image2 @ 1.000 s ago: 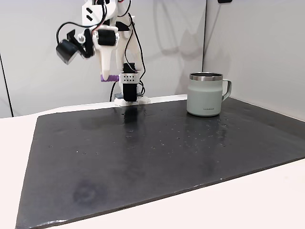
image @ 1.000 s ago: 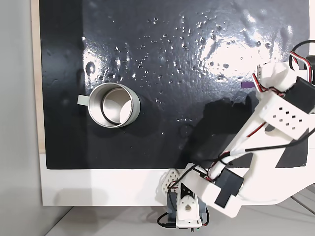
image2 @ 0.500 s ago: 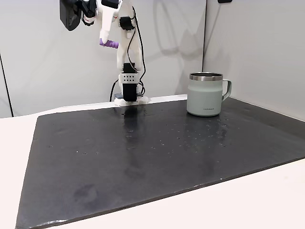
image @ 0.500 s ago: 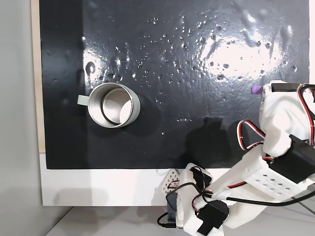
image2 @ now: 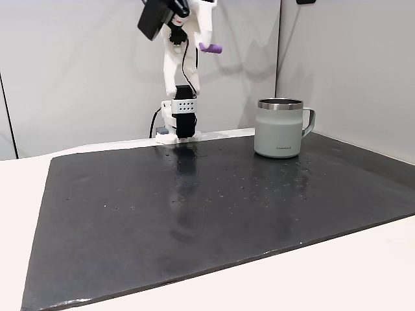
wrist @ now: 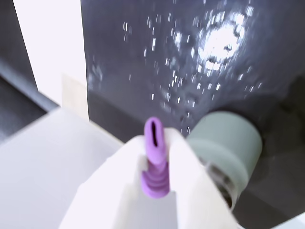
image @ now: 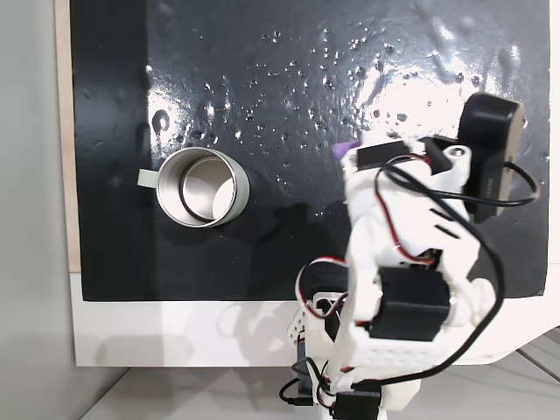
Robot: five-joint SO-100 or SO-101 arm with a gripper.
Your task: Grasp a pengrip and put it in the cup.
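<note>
The tool point(wrist: 155, 157) is clenched on the pengrip point(wrist: 154, 157), a small purple ribbed tube with a slotted open end poking out beyond the white fingertips point(wrist: 183, 162). In a fixed view the tool point(image2: 209, 45) holds it high above the black mat point(image2: 194, 207), with the steel cup point(image2: 280, 127) standing lower, off to its right.

A big black shiny mat point(image: 289, 105) lies flat and covers most of the white table point(image: 175, 332). The mat point(image2: 214, 214) has lots of tiny bright spots on it (they look like little drops or bumps, hard to tell which). In a fixed view from above, a thin light brown wooden strip point(image: 61, 131) runs along the left edge of the mat. Behind the table stands a plain pale grey wall point(image2: 65, 71) made of flat panels. A black cable point(image2: 155, 120) hangs near the wall.
</note>
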